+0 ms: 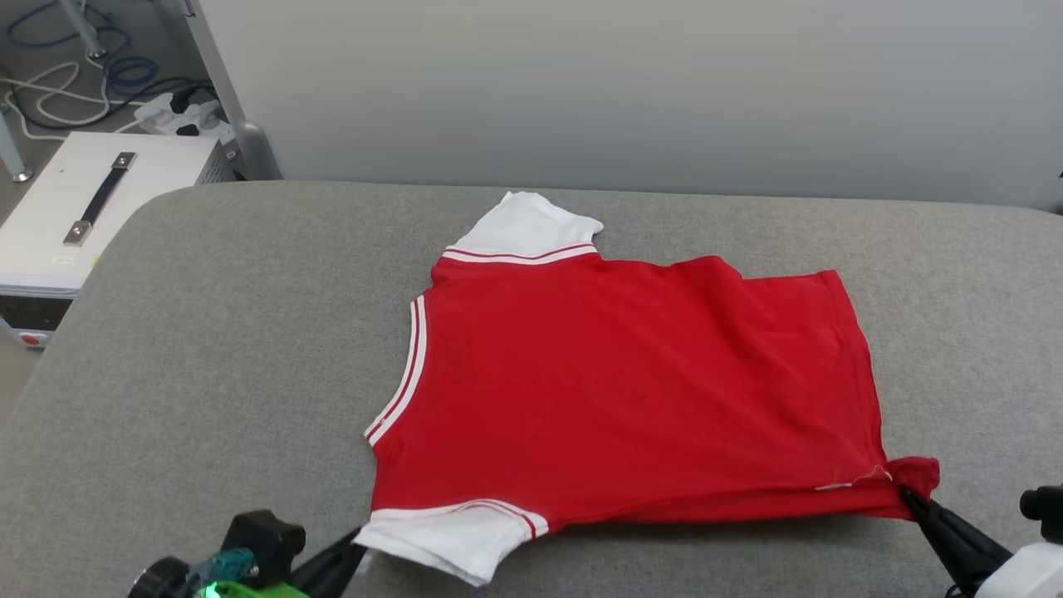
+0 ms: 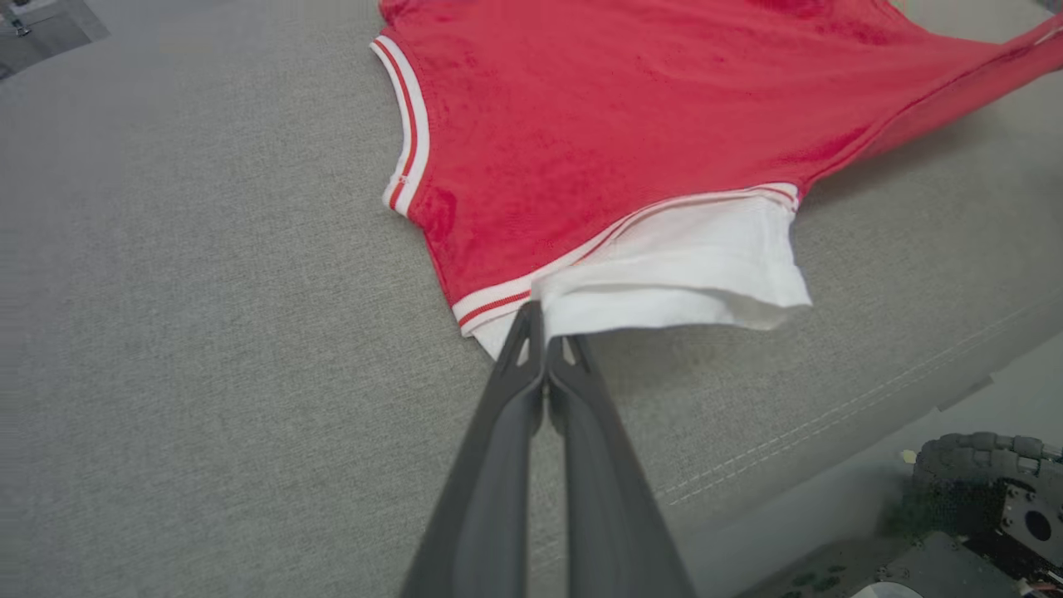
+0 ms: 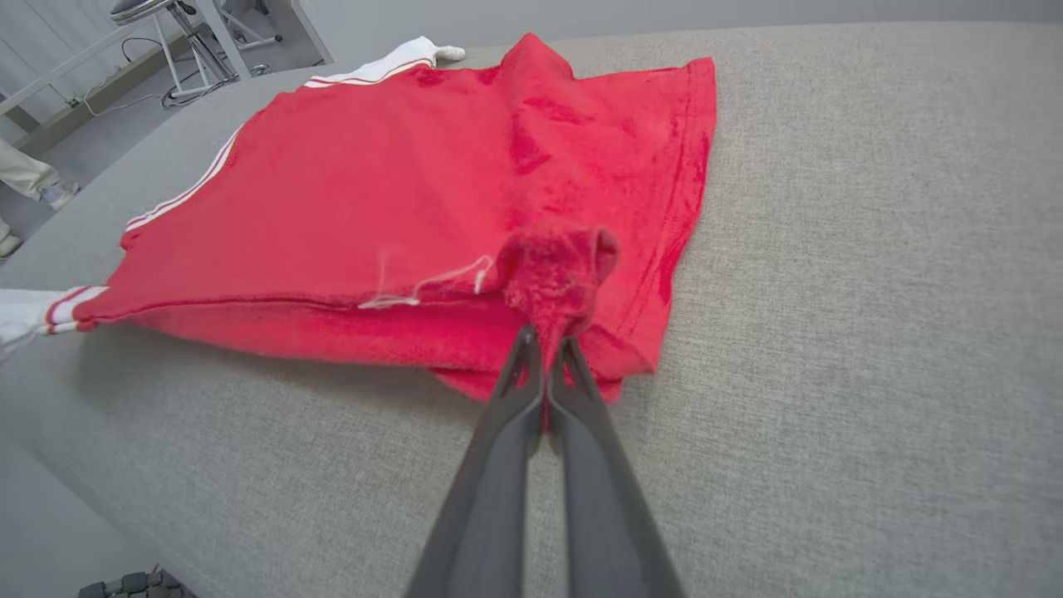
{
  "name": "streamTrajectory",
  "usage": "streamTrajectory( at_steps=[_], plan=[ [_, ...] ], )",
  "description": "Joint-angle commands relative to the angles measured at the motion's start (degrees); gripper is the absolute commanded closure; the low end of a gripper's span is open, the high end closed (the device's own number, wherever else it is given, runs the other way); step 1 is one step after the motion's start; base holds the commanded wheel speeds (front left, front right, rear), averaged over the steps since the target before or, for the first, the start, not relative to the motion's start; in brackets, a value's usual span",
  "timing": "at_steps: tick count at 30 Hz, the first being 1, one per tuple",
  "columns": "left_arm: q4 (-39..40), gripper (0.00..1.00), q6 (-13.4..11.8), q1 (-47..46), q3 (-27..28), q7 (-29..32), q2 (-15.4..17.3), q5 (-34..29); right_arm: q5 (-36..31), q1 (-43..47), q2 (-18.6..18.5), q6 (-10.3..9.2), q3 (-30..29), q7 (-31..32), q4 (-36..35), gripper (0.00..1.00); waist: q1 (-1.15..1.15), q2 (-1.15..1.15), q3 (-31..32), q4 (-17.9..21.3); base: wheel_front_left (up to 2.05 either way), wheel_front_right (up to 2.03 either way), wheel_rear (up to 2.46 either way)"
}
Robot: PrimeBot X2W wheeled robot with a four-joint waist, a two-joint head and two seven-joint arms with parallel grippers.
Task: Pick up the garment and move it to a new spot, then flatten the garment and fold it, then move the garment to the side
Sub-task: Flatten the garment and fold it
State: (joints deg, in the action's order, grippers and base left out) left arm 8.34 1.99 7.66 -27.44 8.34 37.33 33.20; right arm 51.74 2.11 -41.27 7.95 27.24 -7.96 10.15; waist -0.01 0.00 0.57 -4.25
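The garment (image 1: 631,382) is a red T-shirt with white sleeves and striped trim, spread across the grey padded table (image 1: 208,349), collar to the left, hem to the right. My left gripper (image 1: 359,544) is shut on the near white sleeve, whose edge is pinched at its tips (image 2: 546,325). My right gripper (image 1: 909,498) is shut on the bunched near corner of the red hem, seen gathered above the tips (image 3: 544,340). The near edge of the garment (image 3: 332,324) is lifted slightly off the table between the two grips. The far white sleeve (image 1: 523,228) lies flat.
A white box with a dark handle (image 1: 91,199) stands off the table's left edge, with cables and a power strip (image 1: 178,116) on the floor behind it. A pale wall (image 1: 631,83) runs behind the table. A person's shoes (image 3: 33,195) show on the floor at far left.
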Motion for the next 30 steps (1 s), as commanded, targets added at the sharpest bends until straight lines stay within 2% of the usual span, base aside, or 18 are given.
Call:
streamTrajectory(
  at_steps=[1,7,12,20,30],
  plan=[
    [0.17,1.00,-0.48,-2.09,0.43,-0.40,-0.22,-0.87,-0.83,-0.05,0.72,-0.46,-1.14,0.06,-0.76,1.00,0.01,0.00,-1.44,0.28,0.00,0.00,0.00],
    [-2.01,1.00,-0.62,-8.62,0.58,-0.07,-1.15,-3.07,-4.14,-1.11,3.51,-0.46,-5.33,1.54,-3.35,1.00,0.01,0.00,-4.92,0.59,0.00,0.00,0.00],
    [-5.48,1.00,-0.74,-13.84,0.38,-0.75,-3.22,-4.33,-6.89,-2.08,6.14,-0.46,-7.92,3.93,-3.69,1.00,0.01,0.00,-7.10,1.29,0.00,0.00,0.00],
    [-13.80,1.00,1.66,-22.83,-0.95,-0.92,-5.88,-5.07,-11.30,-4.71,9.88,-0.46,-11.69,8.41,-2.45,1.00,0.01,0.00,-10.14,2.52,0.00,0.00,0.00],
    [-27.02,1.00,3.81,-31.68,-3.81,0.55,-7.75,-5.98,-16.21,-9.72,14.27,-0.46,-13.36,14.19,0.50,1.00,0.01,0.00,-13.82,4.44,0.00,0.00,0.00]
  ],
)
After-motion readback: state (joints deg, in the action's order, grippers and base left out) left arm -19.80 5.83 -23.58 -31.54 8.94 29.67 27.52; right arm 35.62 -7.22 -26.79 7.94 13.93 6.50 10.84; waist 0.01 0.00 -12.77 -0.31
